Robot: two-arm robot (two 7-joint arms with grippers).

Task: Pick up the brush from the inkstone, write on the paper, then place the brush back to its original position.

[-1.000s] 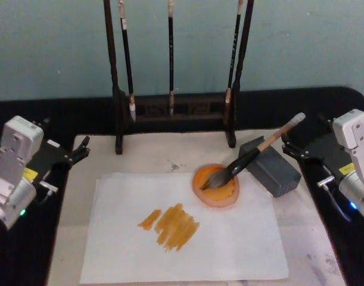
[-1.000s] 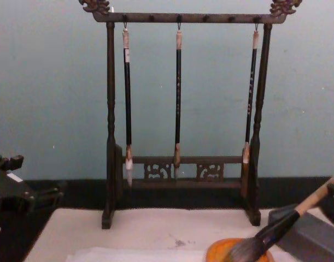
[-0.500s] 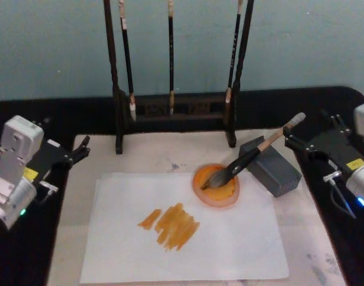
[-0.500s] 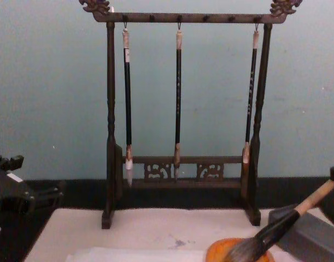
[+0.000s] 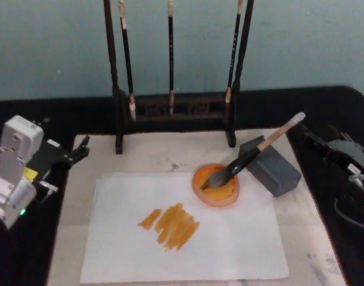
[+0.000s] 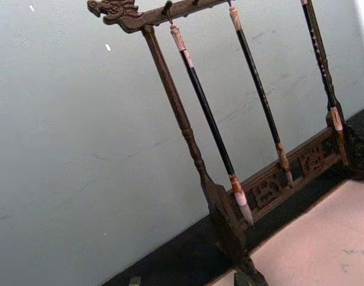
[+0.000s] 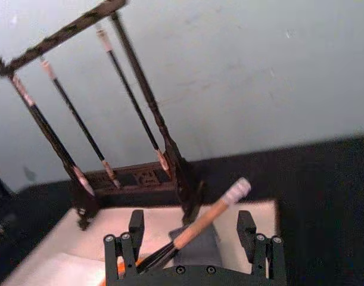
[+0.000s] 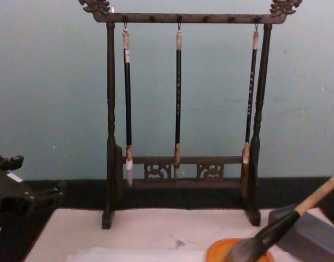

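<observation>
The brush (image 5: 247, 158) lies slanted, its handle propped on the dark grey inkstone block (image 5: 276, 173) and its bristles in a round orange dish (image 5: 217, 192). Nothing holds it. The white paper (image 5: 229, 238) lies on the beige mat (image 5: 164, 154) and bears orange strokes (image 5: 170, 225). My right gripper (image 5: 310, 140) is open, off to the right of the brush's white-wrapped top and apart from it. In the right wrist view the brush (image 7: 205, 217) shows beyond the open right gripper (image 7: 191, 225). My left gripper (image 5: 79, 150) rests open at the mat's left edge.
A dark wooden rack (image 5: 170, 110) with three thin hanging brushes stands at the back of the mat, also the rack (image 8: 177, 169) in the chest view. Black tabletop (image 5: 324, 107) surrounds the mat. The left gripper (image 8: 41, 196) sits low at the chest view's left.
My right gripper has drawn back to the right, away from the brush's top end. The brush stays propped on the block. The left arm has not moved.
</observation>
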